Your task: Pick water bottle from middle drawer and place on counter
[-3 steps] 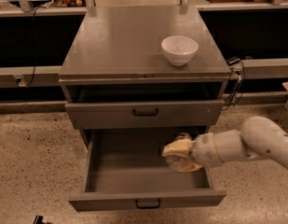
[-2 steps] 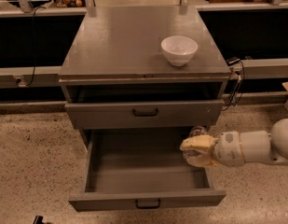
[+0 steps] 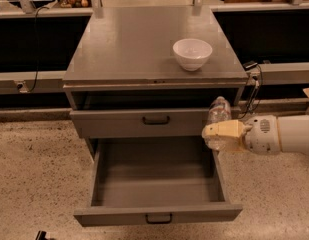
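The water bottle is a small clear plastic bottle, held upright in my gripper at the right side of the cabinet. My gripper's tan fingers are shut on the bottle's lower part, and the bottle's top rises in front of the upper drawer's right end. The bottle is above the right wall of the open middle drawer, whose flat grey inside is bare. The grey counter lies above and to the left of the bottle.
A white bowl stands on the counter's right front part. The drawer above is slightly pulled out, with a black handle. A cable hangs at the cabinet's right side. Speckled floor surrounds the cabinet.
My gripper has lifted the bottle out of the middle drawer and moved right and up, to the cabinet's right side.
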Motion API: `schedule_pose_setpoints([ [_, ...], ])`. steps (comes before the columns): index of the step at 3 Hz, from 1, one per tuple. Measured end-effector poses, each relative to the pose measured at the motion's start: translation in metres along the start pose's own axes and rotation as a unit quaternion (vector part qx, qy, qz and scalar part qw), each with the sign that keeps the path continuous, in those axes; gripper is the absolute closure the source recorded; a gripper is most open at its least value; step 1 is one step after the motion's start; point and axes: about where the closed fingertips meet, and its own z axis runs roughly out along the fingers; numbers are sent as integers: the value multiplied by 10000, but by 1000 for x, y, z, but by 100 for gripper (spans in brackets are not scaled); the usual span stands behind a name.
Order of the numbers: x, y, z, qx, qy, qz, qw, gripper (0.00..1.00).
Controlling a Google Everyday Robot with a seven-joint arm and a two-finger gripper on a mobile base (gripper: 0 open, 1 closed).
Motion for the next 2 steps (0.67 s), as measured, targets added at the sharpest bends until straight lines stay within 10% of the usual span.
schedule_pose_setpoints([
  [2, 34, -87, -16, 136, 189, -1116, 9935, 100],
])
